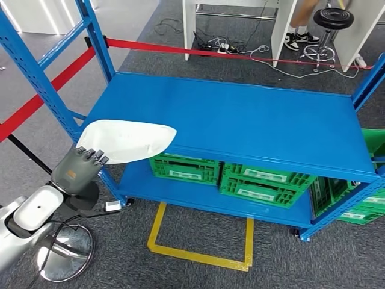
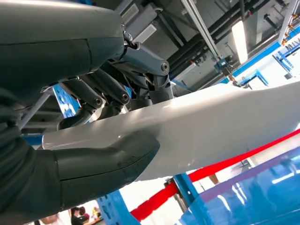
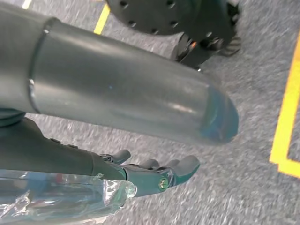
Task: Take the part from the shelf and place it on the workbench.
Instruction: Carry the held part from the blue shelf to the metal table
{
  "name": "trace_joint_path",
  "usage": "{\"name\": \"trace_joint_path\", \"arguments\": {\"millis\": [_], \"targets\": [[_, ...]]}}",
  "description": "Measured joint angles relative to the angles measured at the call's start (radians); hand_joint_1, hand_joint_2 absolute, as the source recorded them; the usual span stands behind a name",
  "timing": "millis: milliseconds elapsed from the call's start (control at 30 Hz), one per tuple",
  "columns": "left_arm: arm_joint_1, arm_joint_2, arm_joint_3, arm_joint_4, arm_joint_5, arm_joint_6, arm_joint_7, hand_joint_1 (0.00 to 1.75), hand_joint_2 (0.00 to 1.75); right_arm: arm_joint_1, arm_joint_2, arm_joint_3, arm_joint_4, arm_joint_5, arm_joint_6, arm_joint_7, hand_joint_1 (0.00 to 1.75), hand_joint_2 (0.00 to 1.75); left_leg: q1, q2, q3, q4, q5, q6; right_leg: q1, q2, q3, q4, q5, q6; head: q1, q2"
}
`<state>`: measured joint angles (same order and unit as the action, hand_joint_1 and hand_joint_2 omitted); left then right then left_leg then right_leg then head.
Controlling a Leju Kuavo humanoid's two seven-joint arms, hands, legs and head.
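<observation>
The part is a long white curved shell, held in the air above the front left corner of the blue shelf top and jutting past its edge. My left hand grips its near end, fingers over the top. In the left wrist view the thick grey thumb presses one face of the white part while the dark fingers clamp the other. My right hand hangs over the grey floor, fingers straight and apart, holding nothing.
Green crates fill the lower shelf. Blue uprights and a red barrier tape border the rack. Yellow floor tape marks the carpet in front. A person's feet and a black stool are beyond the shelf.
</observation>
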<state>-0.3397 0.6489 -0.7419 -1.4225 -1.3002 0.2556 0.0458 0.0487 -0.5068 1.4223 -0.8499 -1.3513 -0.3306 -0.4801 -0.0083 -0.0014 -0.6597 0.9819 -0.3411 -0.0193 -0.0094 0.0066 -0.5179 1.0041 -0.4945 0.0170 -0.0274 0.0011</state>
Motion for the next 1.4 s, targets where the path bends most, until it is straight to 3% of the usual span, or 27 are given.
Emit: {"name": "trace_joint_path", "arguments": {"millis": [67,133,167,233,300,367,400,467,500,567,633,667,700,767,800,867,900,967,1000,1067,1133,1167,1200,1233,1300,1367,1400], "targets": [[0.002,0.005,0.002,0.0,0.0,-0.001,-0.001,1.75,1.75,-0.002,0.005,0.004,0.009,0.0,0.004,0.001,0.0,0.0,0.004,0.0,-0.028,0.078,-0.09,-0.012,-0.003,-0.003,-0.021,-0.001,0.026,-0.012,-0.004,0.0],[0.002,0.005,0.003,0.0,-0.001,-0.002,-0.004,1.75,1.75,-0.006,0.01,0.007,0.021,-0.002,0.015,0.005,0.0,0.0,0.008,0.0,-0.059,0.21,-0.19,-0.022,-0.003,-0.004,-0.051,0.0,0.051,-0.015,-0.008,0.0],[0.003,0.005,0.003,0.0,-0.002,-0.004,-0.006,1.75,1.75,-0.008,0.014,0.01,0.028,-0.004,0.023,0.006,0.0,0.0,0.011,0.0,-0.064,0.262,-0.21,-0.026,-0.004,-0.004,-0.066,0.001,0.063,-0.013,-0.008,0.0],[0.002,0.004,0.003,0.0,-0.003,-0.006,-0.012,1.75,1.75,-0.013,0.025,0.018,0.051,-0.009,0.044,0.009,0.0,0.0,0.016,0.0,-0.03,0.274,-0.185,-0.03,-0.005,-0.003,-0.096,0.003,0.085,-0.008,-0.008,0.0],[0.002,0.004,0.006,0.0,-0.003,-0.005,-0.017,1.75,1.75,-0.02,0.041,0.025,0.087,-0.014,0.072,0.009,0.0,0.0,0.022,0.0,0.071,0.161,-0.143,-0.032,-0.005,-0.002,-0.117,0.005,0.104,0.0,-0.008,0.0],[0.002,0.006,0.012,-0.004,-0.003,-0.001,-0.02,1.75,1.75,-0.028,0.056,0.031,0.123,-0.015,0.096,0.008,0.0,0.0,0.023,-0.002,0.164,0.029,-0.149,-0.025,-0.003,0.0,-0.13,0.006,0.124,0.011,-0.008,0.0],[0.002,0.007,0.014,-0.005,-0.002,0.001,-0.021,1.75,1.75,-0.031,0.062,0.034,0.136,-0.016,0.104,0.008,0.0,0.0,0.021,-0.002,0.184,-0.006,-0.155,-0.018,-0.003,0.001,-0.134,0.004,0.135,0.018,-0.008,0.0],[0.006,0.011,0.015,-0.007,-0.001,0.003,-0.021,1.75,1.75,-0.034,0.074,0.041,0.162,-0.016,0.115,0.008,0.0,0.0,0.018,-0.001,0.175,-0.02,-0.145,0.0,-0.007,0.002,-0.141,-0.004,0.156,0.032,-0.008,0.0],[0.01,0.015,0.016,-0.007,0.001,0.005,-0.021,1.75,1.75,-0.034,0.083,0.045,0.176,-0.016,0.121,0.009,0.0,0.0,0.017,0.0,0.166,-0.02,-0.134,0.009,-0.008,0.001,-0.15,0.002,0.145,0.037,-0.008,0.0],[0.024,0.024,0.023,-0.012,0.011,0.012,-0.021,1.75,1.75,-0.034,0.105,0.052,0.214,-0.016,0.141,0.009,0.0,0.0,0.017,0.003,0.142,-0.022,-0.111,0.023,-0.01,0.001,-0.179,0.071,0.07,0.043,-0.005,0.0],[0.044,0.034,0.04,-0.017,0.028,0.018,-0.026,1.75,1.75,-0.039,0.132,0.056,0.256,-0.019,0.165,0.009,0.0,0.0,0.011,0.003,0.112,-0.021,-0.087,0.03,-0.008,0.0,-0.214,0.21,-0.029,0.044,-0.001,0.0],[0.054,0.037,0.05,-0.019,0.035,0.02,-0.03,1.75,1.75,-0.043,0.144,0.059,0.277,-0.022,0.176,0.01,0.0,0.0,0.009,0.004,0.096,-0.021,-0.074,0.032,-0.008,0.0,-0.221,0.269,-0.053,0.044,-0.002,0.0],[0.062,0.04,0.058,-0.021,0.041,0.02,-0.035,1.75,1.75,-0.046,0.156,0.061,0.296,-0.025,0.186,0.01,0.0,0.0,0.006,0.004,0.08,-0.02,-0.062,0.032,-0.006,0.0,-0.213,0.299,-0.053,0.042,-0.001,0.0],[0.075,0.044,0.072,-0.023,0.049,0.02,-0.04,1.75,1.75,-0.051,0.172,0.065,0.329,-0.028,0.199,0.01,0.0,0.0,0.004,0.003,0.051,-0.019,-0.038,0.03,-0.002,0.0,-0.142,0.245,-0.01,0.035,-0.002,0.0],[0.08,0.046,0.078,-0.024,0.051,0.02,-0.042,1.75,1.75,-0.055,0.178,0.066,0.342,-0.029,0.203,0.01,0.0,0.0,0.004,0.002,0.04,-0.019,-0.027,0.027,0.0,0.0,-0.086,0.174,0.002,0.032,-0.001,0.0],[0.087,0.051,0.091,-0.027,0.053,0.02,-0.044,1.75,1.75,-0.061,0.188,0.067,0.366,-0.029,0.21,0.01,0.0,0.0,0.003,0.002,0.025,-0.021,-0.005,0.018,0.006,0.002,0.014,0.028,-0.006,0.024,-0.003,0.0],[0.088,0.052,0.096,-0.029,0.053,0.02,-0.045,1.75,1.75,-0.064,0.192,0.068,0.376,-0.029,0.212,0.01,0.0,0.0,0.004,0.002,0.022,-0.024,0.006,0.013,0.009,0.003,0.036,-0.013,-0.016,0.021,-0.002,0.0],[0.092,0.056,0.101,-0.031,0.054,0.02,-0.046,1.75,1.75,-0.065,0.201,0.071,0.392,-0.03,0.214,0.01,0.0,0.0,0.006,0.001,0.02,-0.032,0.026,0.003,0.011,0.003,0.033,-0.029,-0.006,0.011,-0.001,0.0],[0.096,0.058,0.103,-0.032,0.054,0.021,-0.047,1.75,1.75,-0.066,0.205,0.072,0.399,-0.03,0.215,0.011,0.0,0.0,0.006,0.001,0.014,-0.03,0.02,-0.003,0.009,0.003,0.027,-0.033,0.002,0.004,-0.001,0.0],[0.104,0.065,0.109,-0.034,0.054,0.024,-0.048,1.75,1.75,-0.067,0.214,0.075,0.414,-0.029,0.219,0.012,0.0,0.0,0.007,-0.001,-0.011,0.028,-0.044,-0.015,0.004,0.0,0.013,-0.037,0.025,-0.011,-0.006,0.0],[0.113,0.07,0.117,-0.036,0.052,0.03,-0.049,1.75,1.75,-0.067,0.227,0.076,0.432,-0.029,0.223,0.014,0.0,0.0,0.01,0.0,-0.05,0.164,-0.144,-0.024,0.003,-0.001,-0.009,-0.035,0.045,-0.018,-0.009,0.0],[0.118,0.072,0.12,-0.038,0.049,0.033,-0.049,1.75,1.75,-0.067,0.234,0.076,0.44,-0.029,0.225,0.015,0.0,0.0,0.011,0.0,-0.064,0.227,-0.173,-0.027,0.003,-0.002,-0.022,-0.034,0.053,-0.018,-0.009,0.0],[0.125,0.075,0.122,-0.039,0.046,0.036,-0.049,1.75,1.75,-0.067,0.24,0.077,0.447,-0.03,0.228,0.017,0.0,0.0,0.012,0.0,-0.064,0.264,-0.181,-0.029,0.003,-0.002,-0.034,-0.031,0.06,-0.017,-0.01,0.0],[0.131,0.077,0.125,-0.04,0.042,0.038,-0.049,1.75,1.75,-0.067,0.246,0.077,0.455,-0.03,0.231,0.018,0.0,0.0,0.012,0.0,-0.045,0.263,-0.168,-0.03,0.003,-0.002,-0.047,-0.027,0.067,-0.015,-0.01,0.0],[0.138,0.083,0.135,-0.045,0.036,0.041,-0.049,1.75,1.75,-0.068,0.257,0.077,0.472,-0.032,0.24,0.02,0.0,0.0,0.014,0.0,0.045,0.157,-0.124,-0.029,0.003,-0.001,-0.068,-0.017,0.077,-0.009,-0.01,0.0],[0.141,0.088,0.147,-0.051,0.032,0.043,-0.049,1.75,1.75,-0.071,0.264,0.077,0.489,-0.034,0.25,0.02,0.0,0.0,0.012,-0.003,0.137,0.023,-0.114,-0.024,0.005,-0.001,-0.082,-0.011,0.088,0.001,-0.009,0.0],[0.142,0.089,0.153,-0.053,0.032,0.045,-0.05,1.75,1.75,-0.073,0.266,0.077,0.498,-0.035,0.255,0.02,0.0,0.0,0.011,-0.004,0.158,-0.013,-0.119,-0.02,0.006,0.0,-0.087,-0.009,0.095,0.005,-0.009,0.0]]}}
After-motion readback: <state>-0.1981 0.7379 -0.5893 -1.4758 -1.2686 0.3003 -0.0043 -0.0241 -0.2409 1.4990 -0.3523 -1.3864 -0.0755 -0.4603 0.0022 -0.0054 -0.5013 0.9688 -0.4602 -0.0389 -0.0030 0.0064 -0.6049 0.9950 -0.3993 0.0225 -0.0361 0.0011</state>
